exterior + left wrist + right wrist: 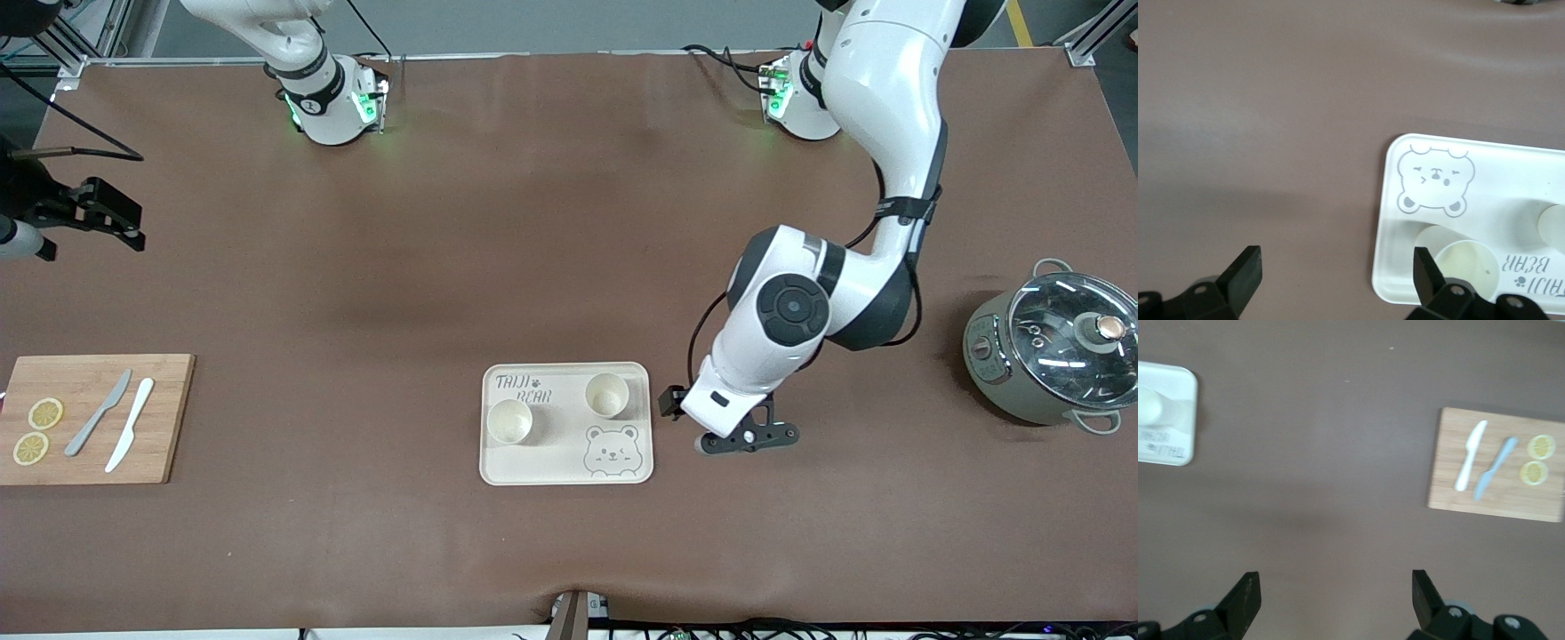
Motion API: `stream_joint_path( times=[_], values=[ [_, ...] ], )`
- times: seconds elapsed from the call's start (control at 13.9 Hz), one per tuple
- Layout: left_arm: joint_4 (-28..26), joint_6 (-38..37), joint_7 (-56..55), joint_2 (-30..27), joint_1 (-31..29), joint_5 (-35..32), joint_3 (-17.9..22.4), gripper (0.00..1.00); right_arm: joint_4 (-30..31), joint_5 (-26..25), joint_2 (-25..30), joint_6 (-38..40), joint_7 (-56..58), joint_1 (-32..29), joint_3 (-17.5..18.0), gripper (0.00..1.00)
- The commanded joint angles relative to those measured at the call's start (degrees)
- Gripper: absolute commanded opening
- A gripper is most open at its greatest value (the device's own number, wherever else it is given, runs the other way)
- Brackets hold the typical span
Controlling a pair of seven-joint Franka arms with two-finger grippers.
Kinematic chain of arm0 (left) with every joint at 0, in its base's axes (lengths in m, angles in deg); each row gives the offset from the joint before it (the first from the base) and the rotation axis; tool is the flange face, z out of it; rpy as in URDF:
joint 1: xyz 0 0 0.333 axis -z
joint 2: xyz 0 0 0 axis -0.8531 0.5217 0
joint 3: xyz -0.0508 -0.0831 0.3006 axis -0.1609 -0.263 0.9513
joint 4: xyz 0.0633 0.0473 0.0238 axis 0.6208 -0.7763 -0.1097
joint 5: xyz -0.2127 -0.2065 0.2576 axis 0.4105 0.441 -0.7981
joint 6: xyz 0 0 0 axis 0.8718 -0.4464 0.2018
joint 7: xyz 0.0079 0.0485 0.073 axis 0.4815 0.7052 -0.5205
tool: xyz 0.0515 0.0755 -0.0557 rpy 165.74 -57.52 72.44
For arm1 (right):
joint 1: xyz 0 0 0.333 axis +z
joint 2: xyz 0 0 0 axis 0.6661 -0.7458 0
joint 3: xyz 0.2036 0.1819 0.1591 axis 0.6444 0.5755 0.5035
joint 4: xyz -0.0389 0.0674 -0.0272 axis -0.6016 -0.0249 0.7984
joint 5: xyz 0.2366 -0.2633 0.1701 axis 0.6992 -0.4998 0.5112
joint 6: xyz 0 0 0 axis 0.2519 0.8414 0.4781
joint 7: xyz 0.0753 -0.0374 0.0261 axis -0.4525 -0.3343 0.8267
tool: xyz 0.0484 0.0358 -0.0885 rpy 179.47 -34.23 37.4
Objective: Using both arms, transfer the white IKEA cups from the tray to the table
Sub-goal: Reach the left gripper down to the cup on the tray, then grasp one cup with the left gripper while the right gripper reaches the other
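**A:** Two white IKEA cups (pixel 509 420) stand upright on the tray (pixel 498 469), which sits toward the tabletop's edge nearest the front camera, about midway along it. One cup (pixel 607 395) is by the tray corner nearest the left arm's base; the other sits by the short edge toward the right arm's end, under the lettering. Neither is on the table (pixel 533 222) yet.

**B:** Our left gripper (pixel 745 437) hangs just off the tray's short edge at the left arm's end, fingers spread, holding nothing. We think it should take the cup nearest it.

**A:** Agreed. We'd centre over that cup, come straight down so the fingers straddle its wall, and close gently; it tapers and may slip upward.

**B:** And lift clear of the tray's raised rim before carrying it sideways, or we drag the tray.

**A:** Our right gripper (pixel 111 213) waits over the tabletop's edge at the right arm's end, beyond the cutting board (pixel 160 418) from the front camera, fingers also spread and empty.
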Motion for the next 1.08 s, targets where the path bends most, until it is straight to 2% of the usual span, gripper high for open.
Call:
stream_joint_path(
  times=[0.0,0.14,0.5,0.65,1.0],
  values=[
    [1.68,2.75,-5.58,2.59,2.87,-0.79,0.90,1.00,0.42,3.46,-0.91,-1.50,-1.14,-0.59,0.59,1.00],
    [1.68,3.74,-8.05,3.91,3.84,-0.62,0.55,1.00,-0.45,4.86,-1.78,-3.51,-4.63,2.83,0.60,1.00],
    [1.51,7.69,-12.18,7.95,7.18,-0.71,0.55,1.00,-2.56,4.96,-9.24,-12.83,-18.79,12.50,0.68,1.00],
    [1.51,9.18,-12.98,8.57,7.36,-0.71,0.55,1.00,-6.59,5.13,-13.80,-12.93,-20.21,13.48,0.68,1.00],
    [1.33,9.71,-13.24,9.71,7.80,-0.71,0.64,1.00,-8.36,6.98,-21.02,-20.30,-25.92,17.34,0.60,1.00]
  ],
)
